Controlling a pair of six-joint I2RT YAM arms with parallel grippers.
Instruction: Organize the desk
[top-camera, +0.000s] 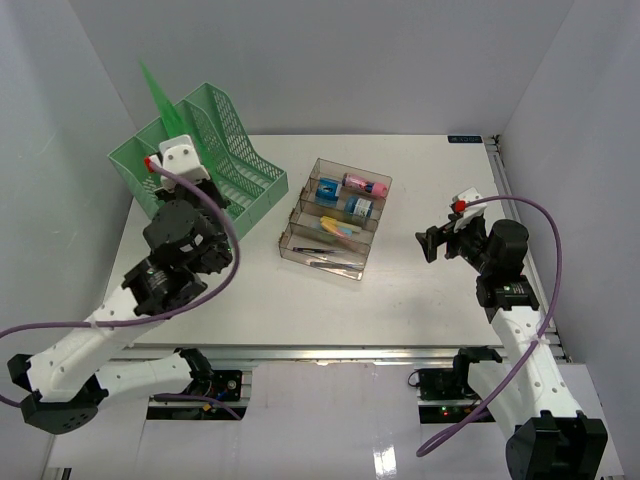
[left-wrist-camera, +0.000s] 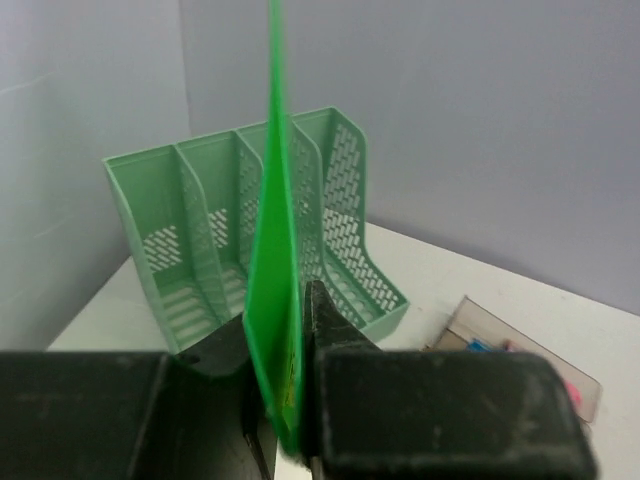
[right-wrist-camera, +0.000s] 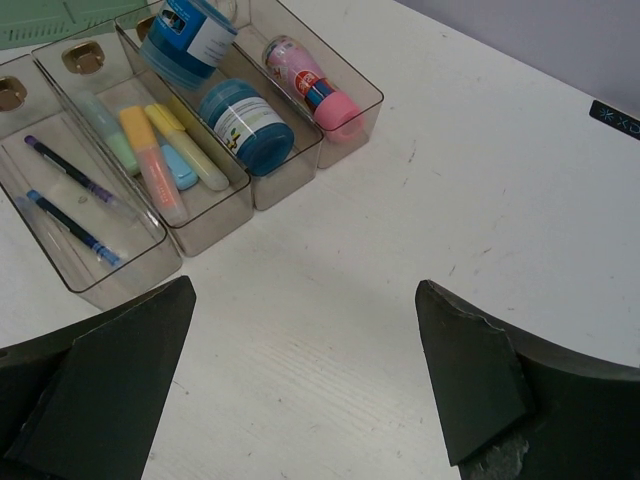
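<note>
Left gripper (left-wrist-camera: 283, 350) pinches a thin green folder (left-wrist-camera: 277, 240) by its lower edge, upright before the rack (left-wrist-camera: 190, 230); likely light and floppy, best held low; right gripper (right-wrist-camera: 305, 380) spread

Desk (top-camera: 420, 300): white top, matt and smooth, with a few fine scuffs. Rail (top-camera: 330, 352) along its near edge: bare silver metal, dull sheen. File rack (top-camera: 240, 150) at the far-left corner: mint plastic, perforated mesh walls, satin finish. Green sheet (left-wrist-camera: 275, 300) by the rack: thin plastic, slick, slightly translucent. Tiered tray (right-wrist-camera: 288, 182) mid-desk: smoky clear plastic, glossy. Right gripper (right-wrist-camera: 300, 390) fingers (right-wrist-camera: 470, 390): black, matt, rough and chipped at one tip.
</note>
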